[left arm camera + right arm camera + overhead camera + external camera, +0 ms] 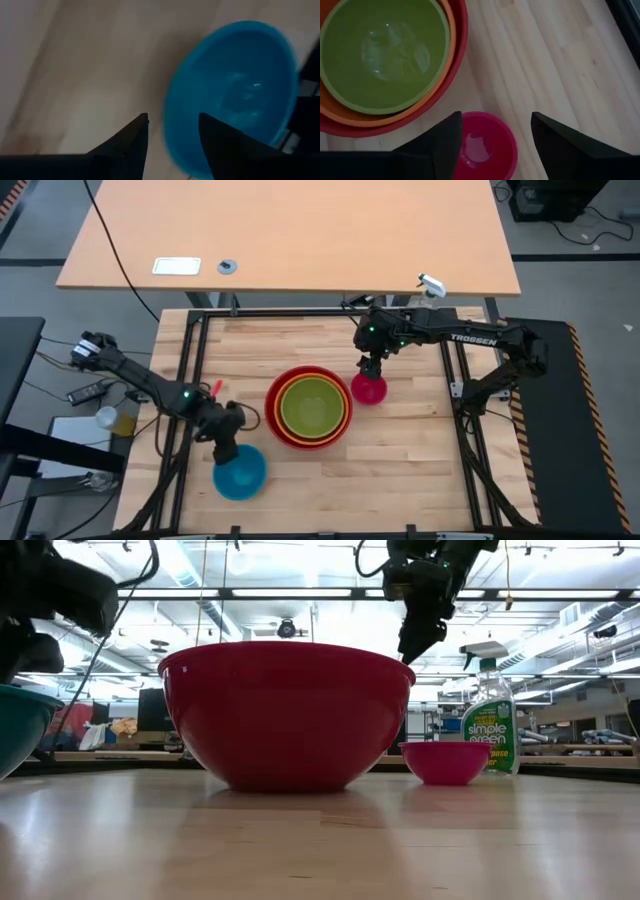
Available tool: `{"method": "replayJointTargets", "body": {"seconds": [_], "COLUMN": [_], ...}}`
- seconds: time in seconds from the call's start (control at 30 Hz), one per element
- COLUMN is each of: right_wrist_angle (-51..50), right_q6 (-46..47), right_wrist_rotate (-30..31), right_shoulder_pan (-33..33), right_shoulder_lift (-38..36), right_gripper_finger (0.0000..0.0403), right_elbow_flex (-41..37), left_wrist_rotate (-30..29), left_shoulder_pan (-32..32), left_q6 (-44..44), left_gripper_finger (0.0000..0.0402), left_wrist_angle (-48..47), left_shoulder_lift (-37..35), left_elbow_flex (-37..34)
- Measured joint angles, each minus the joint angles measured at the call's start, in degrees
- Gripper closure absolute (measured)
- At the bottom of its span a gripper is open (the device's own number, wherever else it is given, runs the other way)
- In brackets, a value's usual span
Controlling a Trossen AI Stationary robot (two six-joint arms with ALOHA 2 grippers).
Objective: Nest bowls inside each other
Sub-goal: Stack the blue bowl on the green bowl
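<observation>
So the blue bowl [240, 472] sits just below the left gripper [229, 448], jaws part open and empty, rim nearly between them. Right gripper [371, 366], also open and empty, hangs over the pink bowl [368, 389] beside the red/orange/green stack [308, 408].

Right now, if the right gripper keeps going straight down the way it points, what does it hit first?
Probably the small magenta pink plastic bowl: the open right gripper hangs above its rim, though height is unclear.

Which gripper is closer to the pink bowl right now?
Right. The right gripper hangs directly above the pink bowl, fingers open. The left gripper is across the table over the blue bowl, beyond the stacked bowls.
</observation>
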Motion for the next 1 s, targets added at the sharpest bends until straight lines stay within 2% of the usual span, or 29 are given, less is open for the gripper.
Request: {"method": "replayJointTargets", "body": {"seconds": [0.13,0.33,0.47,0.6,0.77,0.83,1.0], "right_wrist_angle": [0.0,0.0,0.0,0.0,0.1,0.3,0.3], "right_q6": [0.1,0.1,0.1,-0.3,-0.5,-0.5,-0.5], "right_wrist_rotate": [0.0,0.0,0.0,0.3,0.3,0.3,0.4], "right_shoulder_pan": [0.0,0.0,0.0,0.0,0.0,0.0,-0.1], "right_shoulder_lift": [0.0,0.0,0.0,0.0,0.0,0.0,0.0], "right_gripper_finger": [0.0160,0.0160,0.0160,0.0160,0.0160,0.0160,0.0160], "right_elbow_flex": [0.0,0.0,0.0,0.0,0.0,0.0,0.0], "left_wrist_rotate": [-2.0,-5.8,-6.2,-6.2,-6.1,-6.1,-7.8], "left_shoulder_pan": [-3.3,-6.4,-7.5,-8.1,-8.1,-8.1,-7.8], "left_q6": [-1.0,-7.5,-8.2,-8.3,-9.7,-10.7,-12.2], "left_gripper_finger": [0.0225,0.0225,0.0235,0.0281,0.0376,0.0387,0.0385], "left_wrist_angle": [2.0,1.3,1.7,2.4,2.8,2.9,1.8], "left_shoulder_lift": [2.9,5.1,6.1,6.0,6.0,5.9,2.9], "left_elbow_flex": [0.0,-2.1,-2.5,-2.5,-2.5,-2.5,-1.1]}}
